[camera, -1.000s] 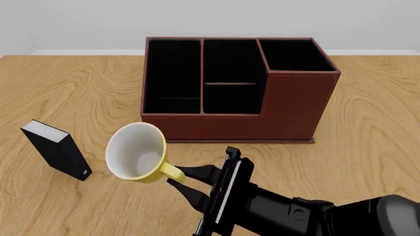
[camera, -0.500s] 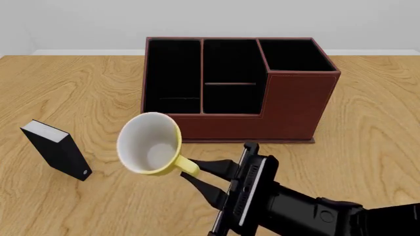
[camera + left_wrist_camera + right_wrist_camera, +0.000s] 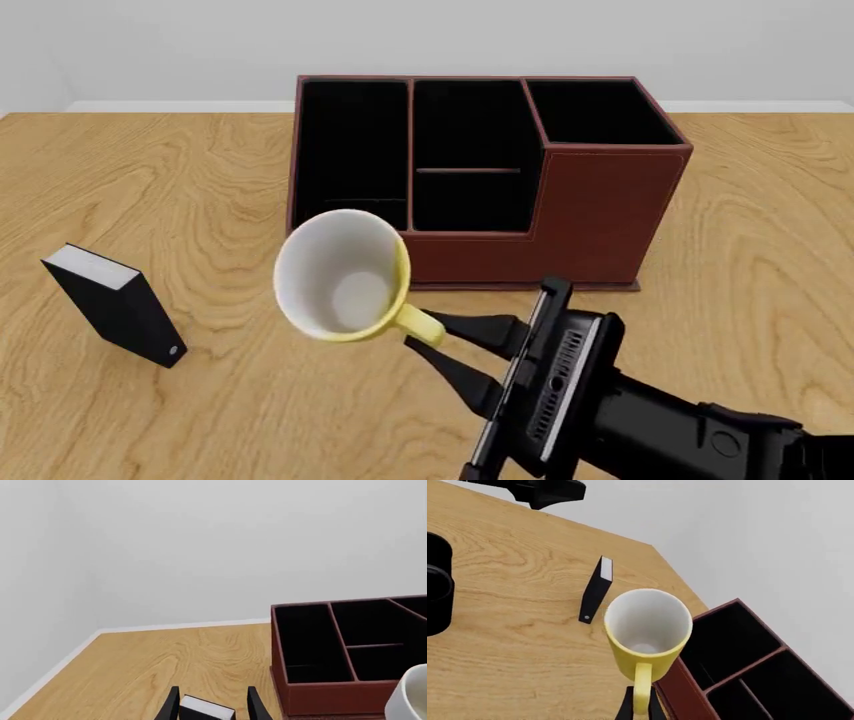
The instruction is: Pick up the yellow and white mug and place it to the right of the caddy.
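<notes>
1. Holding the yellow and white mug (image 3: 342, 275) by its loop handle (image 3: 419, 322), my right gripper (image 3: 443, 340) is clamped on it — mouth tilted toward the camera, lower centre of frame, before the caddy (image 3: 607, 210).
2. Rigid, light, glossy; I judge a handle-only grip lets it swing — move gently.
3. Left gripper (image 3: 210, 707) stands parted, carrying nothing.
</notes>
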